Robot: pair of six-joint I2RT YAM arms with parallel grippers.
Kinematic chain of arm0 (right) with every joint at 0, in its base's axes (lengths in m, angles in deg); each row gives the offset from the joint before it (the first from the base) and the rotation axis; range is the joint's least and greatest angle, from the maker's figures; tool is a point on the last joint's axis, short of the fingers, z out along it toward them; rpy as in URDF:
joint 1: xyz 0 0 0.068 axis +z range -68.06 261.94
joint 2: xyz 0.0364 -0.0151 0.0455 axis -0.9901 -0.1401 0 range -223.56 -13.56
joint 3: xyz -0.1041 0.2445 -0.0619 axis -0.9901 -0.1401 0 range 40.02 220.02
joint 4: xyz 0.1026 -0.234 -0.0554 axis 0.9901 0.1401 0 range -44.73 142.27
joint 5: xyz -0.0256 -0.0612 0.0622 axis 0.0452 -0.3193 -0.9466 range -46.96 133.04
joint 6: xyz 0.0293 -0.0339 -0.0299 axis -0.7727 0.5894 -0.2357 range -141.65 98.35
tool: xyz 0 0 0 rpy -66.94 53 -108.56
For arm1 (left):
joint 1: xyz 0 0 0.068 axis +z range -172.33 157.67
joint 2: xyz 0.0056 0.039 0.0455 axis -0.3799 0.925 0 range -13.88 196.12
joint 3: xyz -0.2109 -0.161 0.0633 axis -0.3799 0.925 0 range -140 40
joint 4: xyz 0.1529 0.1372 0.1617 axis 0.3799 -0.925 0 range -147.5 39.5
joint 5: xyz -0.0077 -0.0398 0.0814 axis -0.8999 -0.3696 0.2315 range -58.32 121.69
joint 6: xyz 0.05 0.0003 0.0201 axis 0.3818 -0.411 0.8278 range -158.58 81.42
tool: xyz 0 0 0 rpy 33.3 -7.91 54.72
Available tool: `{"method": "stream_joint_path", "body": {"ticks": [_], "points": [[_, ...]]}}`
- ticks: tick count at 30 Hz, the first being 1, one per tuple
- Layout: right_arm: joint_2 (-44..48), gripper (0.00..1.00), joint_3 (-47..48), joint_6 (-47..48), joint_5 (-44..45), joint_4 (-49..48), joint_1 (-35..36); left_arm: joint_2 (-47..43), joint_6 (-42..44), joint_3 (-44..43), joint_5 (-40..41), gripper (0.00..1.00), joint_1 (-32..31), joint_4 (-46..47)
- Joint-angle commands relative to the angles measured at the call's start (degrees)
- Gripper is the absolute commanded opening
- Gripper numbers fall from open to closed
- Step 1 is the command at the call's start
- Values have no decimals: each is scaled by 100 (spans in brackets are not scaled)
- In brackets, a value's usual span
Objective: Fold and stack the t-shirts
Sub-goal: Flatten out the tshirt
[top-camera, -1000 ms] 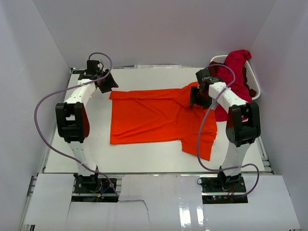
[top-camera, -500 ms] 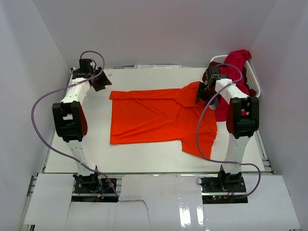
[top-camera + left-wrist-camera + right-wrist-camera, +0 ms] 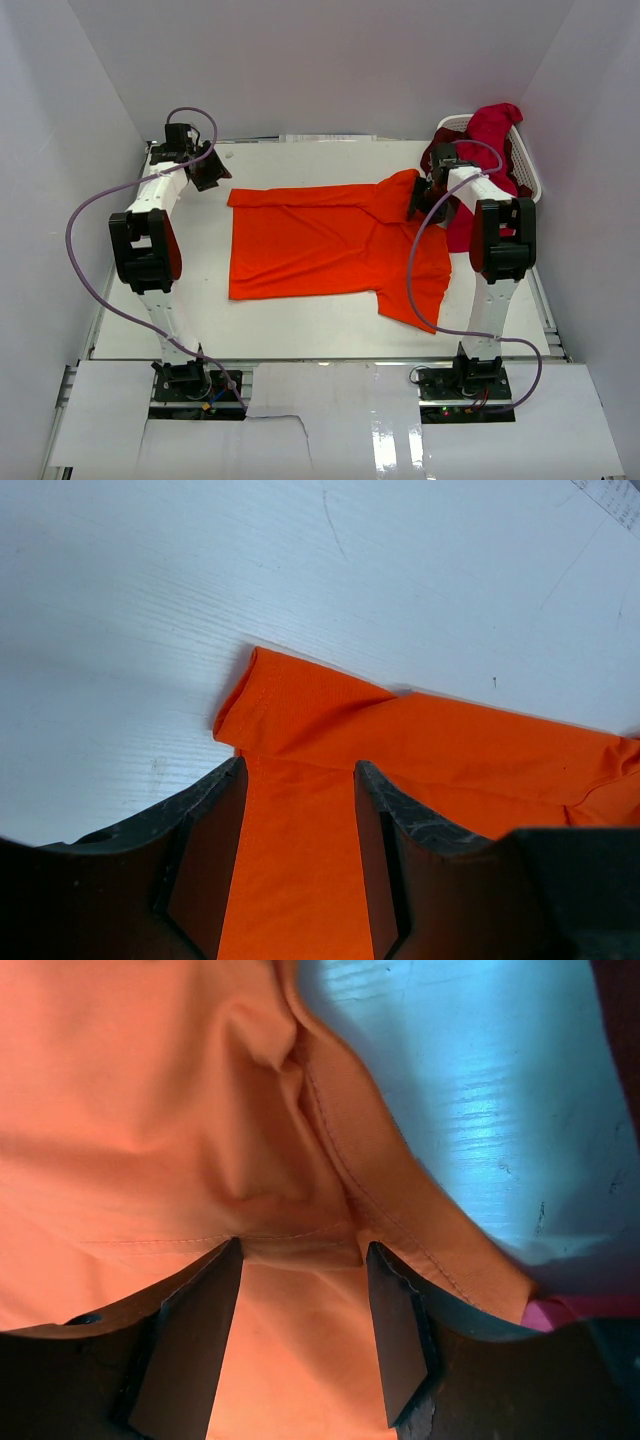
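Now | orange shirt [image 3: 320,245]: soft knit, spread flat | left pincer [image 3: 300,770], right pincer [image 3: 303,1250]: both released, jaws apart

White table [image 3: 300,328], plain pale walls [image 3: 330,70].

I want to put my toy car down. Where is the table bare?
Bare table runs along the near edge in front of the orange t-shirt, and in the far strip behind it. The far right corner is crowded: white laundry basket, red t-shirts.

Bare table [image 3: 300,330] lies open near the orange shirt [image 3: 310,245]; the basket [image 3: 453,123] with red shirts [image 3: 495,128] crowds the right corner.
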Motion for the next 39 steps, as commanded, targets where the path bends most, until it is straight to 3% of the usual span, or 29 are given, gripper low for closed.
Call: {"method": "stream_joint_path", "body": {"ticks": [1,10,14,39], "points": [[283,59,-150,-4,61,-156,-40,-201,44,-99,54,58,34,-11],[274,55,-353,-74,-71,-394,-75,-254,62,-63,72,58,42,-11],[265,39,-353,-109,-97,-464,-75,-272,80,-37,54,58,42,-11],[327,36,-133,23,175,-333,-84,-237,53,-2,-25,58,42,16]]}}
